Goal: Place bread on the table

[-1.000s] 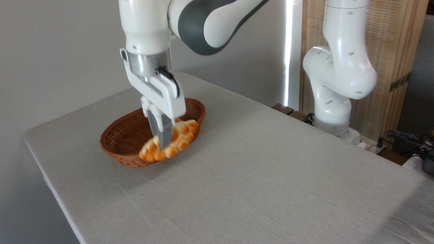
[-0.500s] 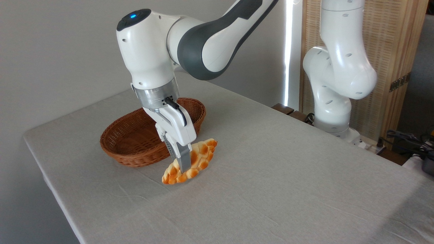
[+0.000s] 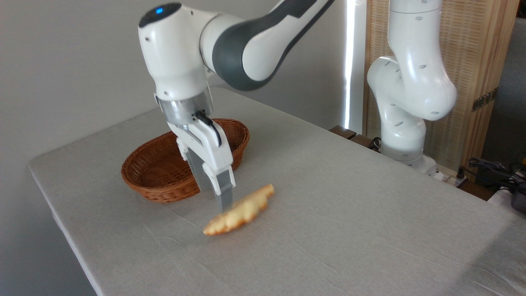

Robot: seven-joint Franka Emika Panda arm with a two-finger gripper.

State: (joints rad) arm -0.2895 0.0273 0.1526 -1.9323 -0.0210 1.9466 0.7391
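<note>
The bread point(image 3: 239, 210) is seen lying on the bench point(image 3: 349, 230), just right of the basket point(image 3: 156, 172). The gripper point(image 3: 215, 197) is released above it; only withdrawal is judged outstanding.

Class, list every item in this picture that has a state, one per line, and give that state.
bread: lying on the table, outside the basket, slightly blurred.
end effector: open, just above the bread.
basket: upright, nothing visible inside.
table: cloth-covered, bearing bread and basket.
</note>
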